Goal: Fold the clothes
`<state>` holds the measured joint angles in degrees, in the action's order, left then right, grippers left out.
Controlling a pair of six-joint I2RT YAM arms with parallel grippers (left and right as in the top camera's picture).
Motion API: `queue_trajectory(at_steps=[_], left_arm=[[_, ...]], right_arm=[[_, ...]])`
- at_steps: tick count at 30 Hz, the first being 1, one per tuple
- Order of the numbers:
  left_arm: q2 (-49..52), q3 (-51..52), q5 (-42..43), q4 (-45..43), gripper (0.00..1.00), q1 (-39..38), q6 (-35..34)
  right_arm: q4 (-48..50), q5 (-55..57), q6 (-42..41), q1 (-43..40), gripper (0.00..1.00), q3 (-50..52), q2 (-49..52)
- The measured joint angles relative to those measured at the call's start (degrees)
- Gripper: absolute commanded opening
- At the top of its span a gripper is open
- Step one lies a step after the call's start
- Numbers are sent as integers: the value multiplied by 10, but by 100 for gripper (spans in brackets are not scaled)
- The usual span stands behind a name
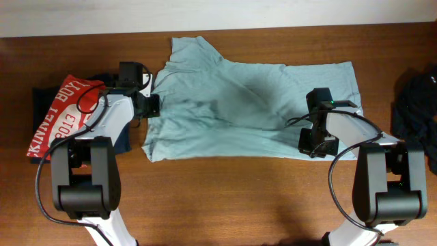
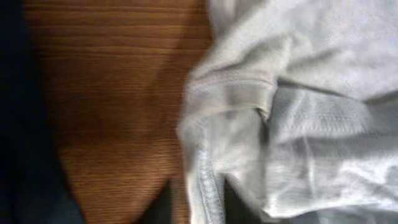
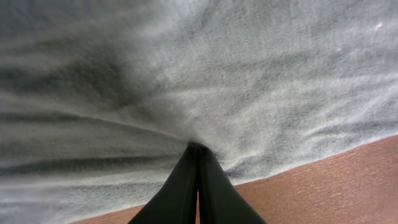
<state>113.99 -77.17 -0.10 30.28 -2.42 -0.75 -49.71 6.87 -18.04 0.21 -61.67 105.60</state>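
Observation:
The clothes (image 1: 239, 102), a pale grey-blue t-shirt, lie spread across the middle of the wooden table (image 1: 225, 198). My left gripper (image 1: 154, 105) is at the shirt's left edge. In the left wrist view its jaws (image 2: 200, 200) stand apart around a stitched hem (image 2: 208, 180), with a strip of wood showing beside one finger (image 2: 163, 208). My right gripper (image 1: 316, 141) is near the shirt's lower right hem. In the right wrist view it (image 3: 198, 149) is shut, pinching the fabric (image 3: 249, 74), and creases run out from the fingertips.
A red t-shirt with white lettering (image 1: 63, 113) lies on a dark garment (image 1: 42, 96) at the left. Another black garment (image 1: 418, 109) sits at the right edge. Bare wood runs along the table's front.

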Motion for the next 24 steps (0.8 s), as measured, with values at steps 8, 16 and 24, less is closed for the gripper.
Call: queue_trajectory(at_steps=[8,16,24], left_arm=[[0,-3,-18,17,52,0,3],[-53,-12,24,58,47,-1,3],[-78,-25,64,44,45,-37,33]], right_arm=[[0,0,0,0,6,0,0],[0,0,0,0,6,0,0],[0,0,0,0,6,0,0]])
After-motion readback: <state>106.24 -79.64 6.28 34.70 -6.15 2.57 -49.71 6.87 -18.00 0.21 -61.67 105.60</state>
